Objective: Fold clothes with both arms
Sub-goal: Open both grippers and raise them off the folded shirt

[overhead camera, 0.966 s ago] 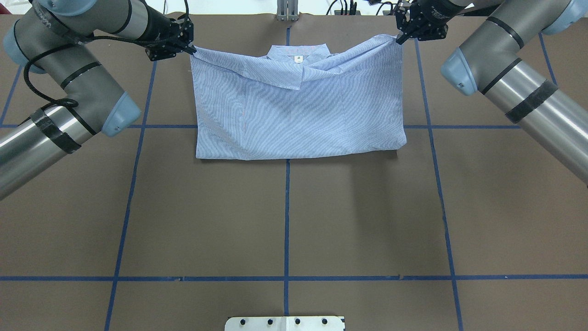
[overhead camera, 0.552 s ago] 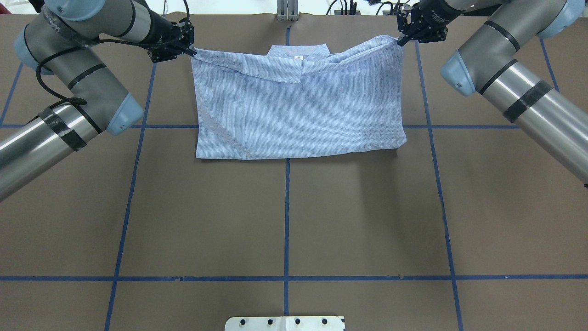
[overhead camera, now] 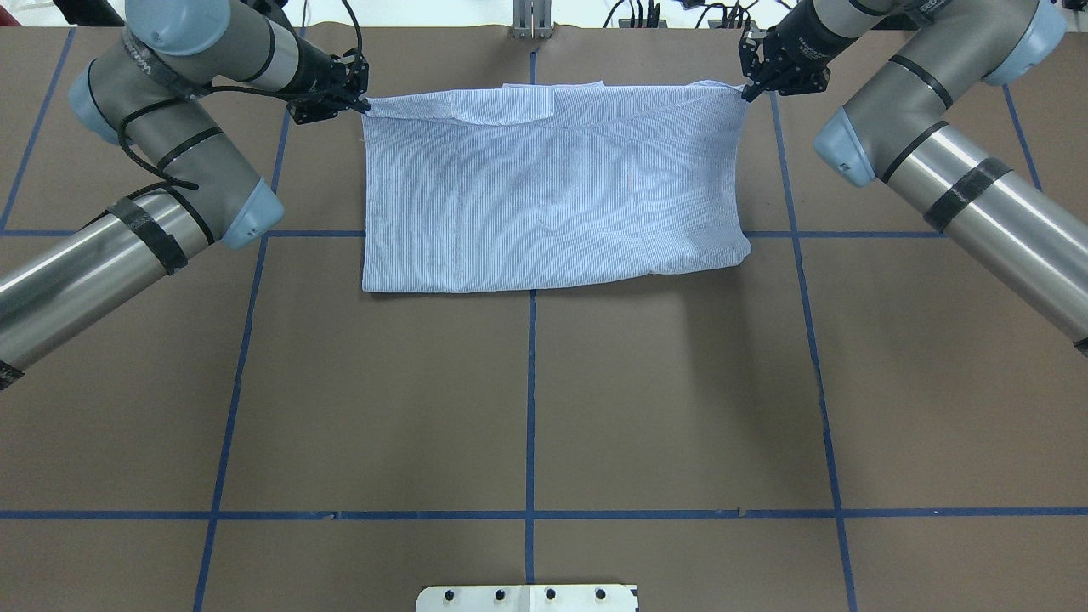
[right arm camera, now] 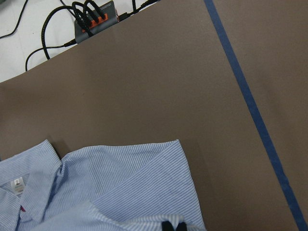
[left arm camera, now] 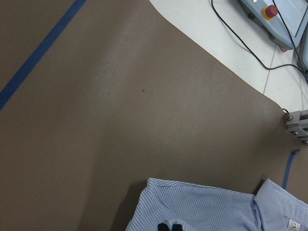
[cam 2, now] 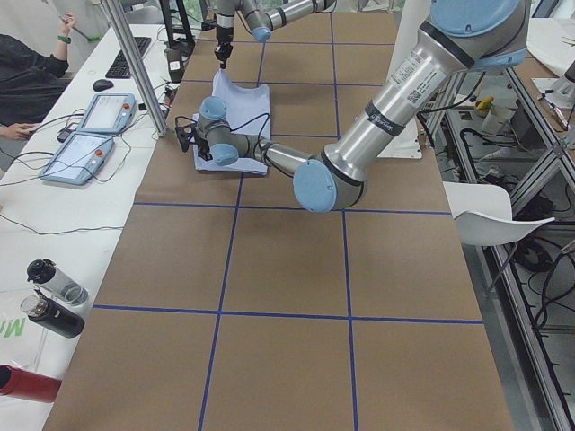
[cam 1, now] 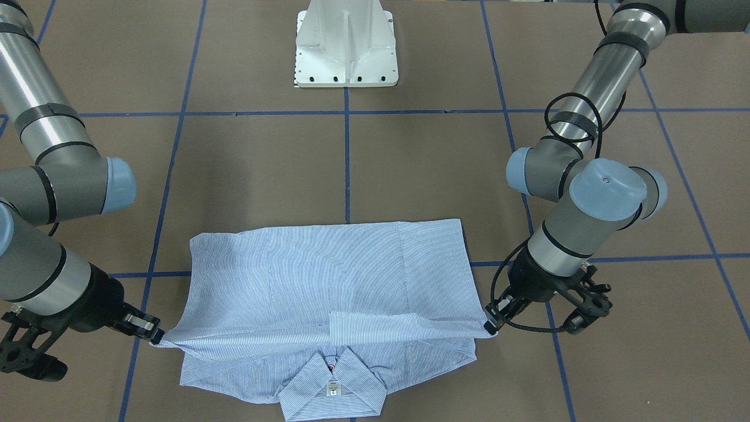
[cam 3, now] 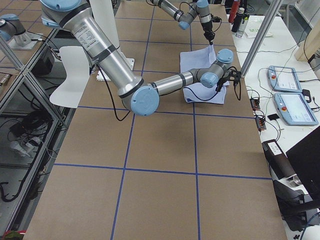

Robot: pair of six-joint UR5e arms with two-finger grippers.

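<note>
Table (overhead camera: pixel 527 408): brown cover, blue tape grid (overhead camera: pixel 530 399).

Shirt (overhead camera: pixel 552 187): on the far half of the table from the robot, straddling the centre tape line, folded double. Fold line is on the robot's side. The top layer's far edge is stretched taut between the two grippers and lifted off the lower layer. Lower layer lies flat.

Left arm (overhead camera: pixel 170 127) and right arm (overhead camera: pixel 918 127) both reach to the far side, one at each end of that edge.

Left gripper (overhead camera: pixel 361 104): jaws clamped on the shirt's top-layer corner, cloth pinched at the tips (left arm camera: pixel 170 226).

Right gripper (overhead camera: pixel 748 89): same, jaws closed on the opposite corner, tips (right arm camera: pixel 173 225) buried in fabric.

Collar (cam 1: pixel 331 381): on the lower layer, sticking out past the held edge in the front view.

Label (cam 1: pixel 333 387): white, inside the collar.
</note>
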